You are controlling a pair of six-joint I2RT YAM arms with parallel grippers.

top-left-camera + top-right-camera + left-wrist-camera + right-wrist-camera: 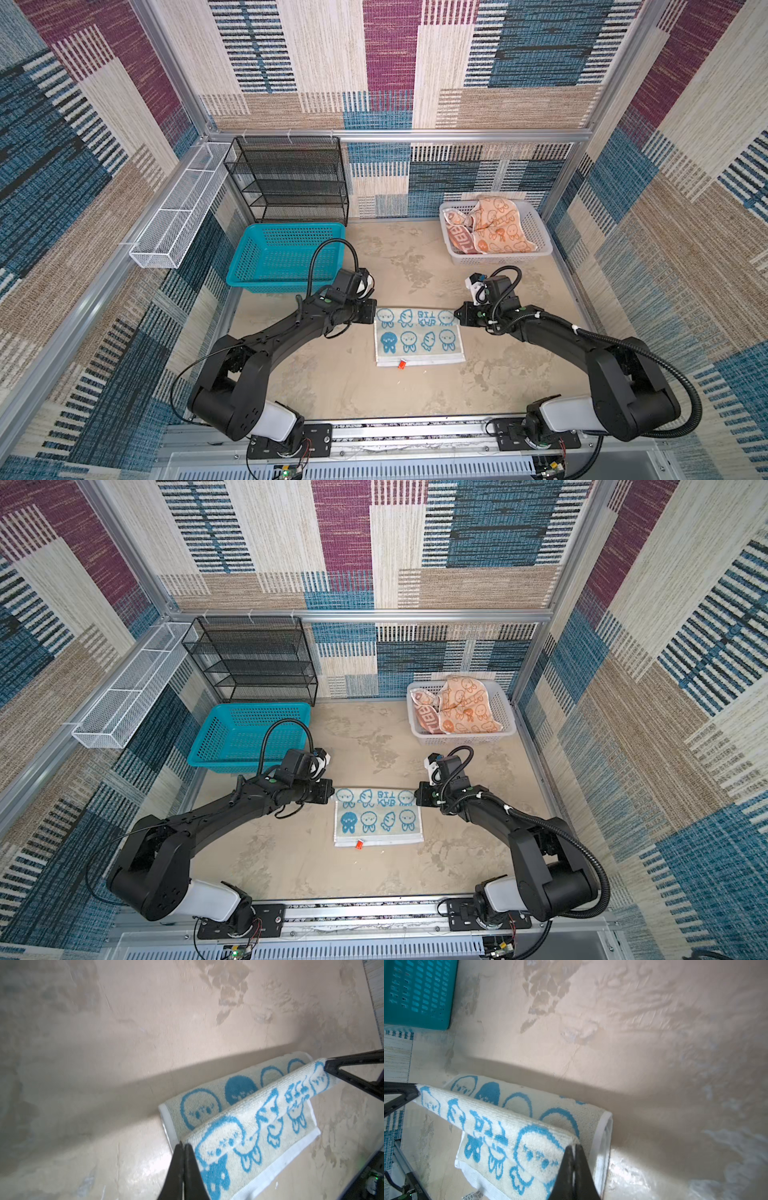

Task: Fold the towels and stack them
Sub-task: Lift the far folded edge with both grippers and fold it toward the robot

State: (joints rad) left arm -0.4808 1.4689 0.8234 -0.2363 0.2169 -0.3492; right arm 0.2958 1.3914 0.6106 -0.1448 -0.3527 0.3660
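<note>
A pale towel with blue rabbit faces point(417, 337) point(378, 817) lies at the table's middle, partly doubled over. My left gripper point(374, 316) point(184, 1145) is shut on its far left corner. My right gripper point(457, 318) point(574, 1146) is shut on its far right corner. Between them the held edge point(259, 1105) point(488, 1113) is stretched and raised above the layer lying flat. An orange towel with white rabbit faces point(498, 226) point(465, 706) lies crumpled in the white basket point(536, 232), beside a towel with "RABBIT" lettering point(459, 239).
A teal basket point(286, 257) point(419, 991) stands at the back left, just behind my left arm. Behind it are a black mesh rack point(291, 178) and a white wire tray point(178, 208) on the left wall. A small red tag point(402, 364) sits at the towel's near edge.
</note>
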